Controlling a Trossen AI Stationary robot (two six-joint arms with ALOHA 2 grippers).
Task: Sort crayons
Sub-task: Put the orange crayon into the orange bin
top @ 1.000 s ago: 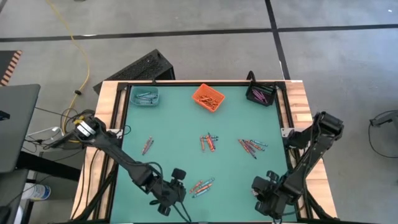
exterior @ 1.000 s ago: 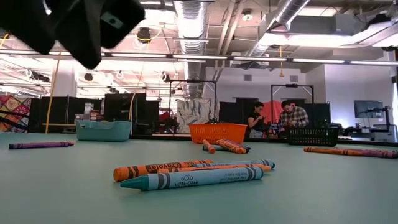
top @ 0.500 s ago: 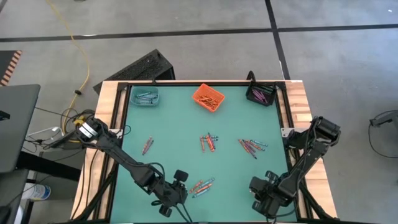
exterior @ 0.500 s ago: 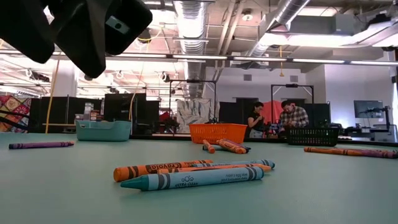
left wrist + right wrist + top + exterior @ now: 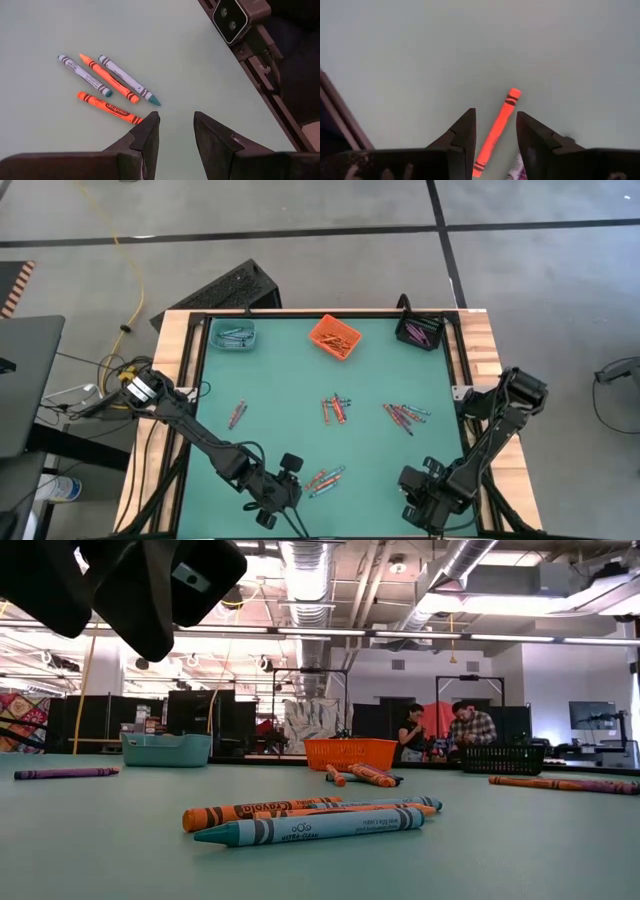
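Stretching toward distant bins — green tabletop (image 5: 520,850), workshop ceiling pipes (image 5: 300,580) overhead

Two dark jointed arms with black wedge-shaped fingers (image 5: 145,137).

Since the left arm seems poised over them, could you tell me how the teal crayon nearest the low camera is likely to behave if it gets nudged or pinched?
The teal crayon is a round, thin stick lying flat, so a sideways nudge would probably roll it against the orange crayon beside it. It looks stiff and light, so lifting should be easy. Its paper wrapper probably gives the left gripper a fair hold.
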